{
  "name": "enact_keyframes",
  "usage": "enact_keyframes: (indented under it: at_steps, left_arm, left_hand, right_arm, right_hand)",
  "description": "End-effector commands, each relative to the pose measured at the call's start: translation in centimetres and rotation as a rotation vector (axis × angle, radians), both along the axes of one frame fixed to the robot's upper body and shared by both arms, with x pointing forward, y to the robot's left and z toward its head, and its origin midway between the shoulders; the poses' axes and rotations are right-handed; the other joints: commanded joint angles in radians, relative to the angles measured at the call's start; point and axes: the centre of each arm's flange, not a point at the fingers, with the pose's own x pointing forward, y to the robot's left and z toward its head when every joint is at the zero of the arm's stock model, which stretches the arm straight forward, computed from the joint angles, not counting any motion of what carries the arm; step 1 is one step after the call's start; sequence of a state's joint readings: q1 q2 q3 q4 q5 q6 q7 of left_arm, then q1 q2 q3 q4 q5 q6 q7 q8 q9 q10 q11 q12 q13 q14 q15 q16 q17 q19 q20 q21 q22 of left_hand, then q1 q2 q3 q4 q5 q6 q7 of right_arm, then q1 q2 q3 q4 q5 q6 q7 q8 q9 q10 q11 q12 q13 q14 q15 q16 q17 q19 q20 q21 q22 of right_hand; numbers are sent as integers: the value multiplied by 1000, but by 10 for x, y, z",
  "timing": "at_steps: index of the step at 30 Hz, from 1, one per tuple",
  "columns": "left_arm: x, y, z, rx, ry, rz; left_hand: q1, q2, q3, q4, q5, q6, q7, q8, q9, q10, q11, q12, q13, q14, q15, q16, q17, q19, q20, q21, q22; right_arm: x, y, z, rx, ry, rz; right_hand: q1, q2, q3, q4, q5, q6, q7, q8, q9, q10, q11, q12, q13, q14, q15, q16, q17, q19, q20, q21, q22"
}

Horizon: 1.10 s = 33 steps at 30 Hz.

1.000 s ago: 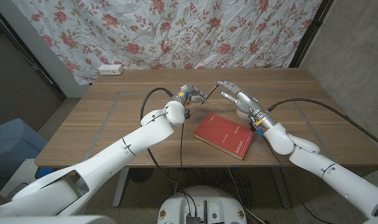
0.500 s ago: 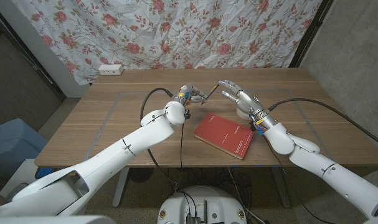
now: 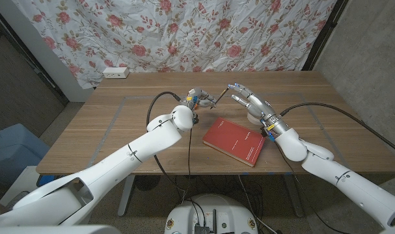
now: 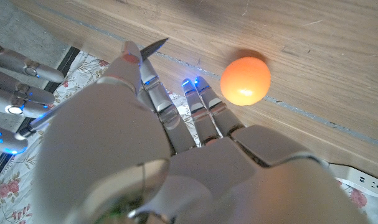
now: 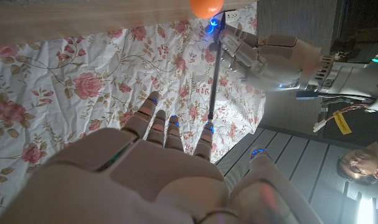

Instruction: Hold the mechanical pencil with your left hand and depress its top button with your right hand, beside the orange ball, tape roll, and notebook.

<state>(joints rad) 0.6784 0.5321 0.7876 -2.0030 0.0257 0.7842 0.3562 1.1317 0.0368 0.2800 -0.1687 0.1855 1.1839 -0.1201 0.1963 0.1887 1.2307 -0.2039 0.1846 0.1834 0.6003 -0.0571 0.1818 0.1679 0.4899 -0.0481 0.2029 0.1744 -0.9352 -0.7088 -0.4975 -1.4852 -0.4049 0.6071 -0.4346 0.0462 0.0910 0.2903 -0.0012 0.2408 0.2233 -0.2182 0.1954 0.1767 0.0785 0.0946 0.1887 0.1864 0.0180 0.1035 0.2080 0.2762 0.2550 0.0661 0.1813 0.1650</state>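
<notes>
even indoor light, soft shadows, blurred wrist foregrounds

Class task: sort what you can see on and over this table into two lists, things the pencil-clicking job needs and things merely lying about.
Needed for the job:
mechanical pencil
left hand
right hand

Lying about:
orange ball
red notebook
power strip
</notes>
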Motion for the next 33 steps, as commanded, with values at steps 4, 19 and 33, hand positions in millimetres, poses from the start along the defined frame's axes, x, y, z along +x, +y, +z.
enact_keyframes:
  at_steps: [4,19,33]
  left_arm:
    - [0,2,1,3,-4,-2]
    - [-2,1,-1,-3,-6,-3]
    - [-3,0,-1,-5,-10,2]
  left_hand:
    - [6,9,-3,2,7,4,0,5,3,17,-21,7,4,3,-160,-4,0,-1,-81,-1,2]
    - [6,10,-5,2,7,2,2,5,3,18,-21,7,4,4,-159,-4,0,-2,-81,-1,2]
    - [7,10,-7,2,7,3,3,5,3,20,-22,8,4,4,-158,-3,0,-2,-81,-1,2]
  right_arm:
    - [1,7,-3,-16,11,8]
    - [3,10,-8,-12,27,13]
    - [4,12,-12,-30,37,6]
  right_hand:
    - [0,8,7,0,6,0,-2,-6,0,0,-5,5,1,2,-3,9,3,4,-3,6,3]
    - [-2,7,7,2,6,-6,-2,-10,0,-2,-10,5,1,1,-4,10,4,1,-2,6,3]
    - [-3,7,8,3,5,-7,-2,-10,0,-2,-9,5,1,-2,-6,9,4,-1,-4,5,3]
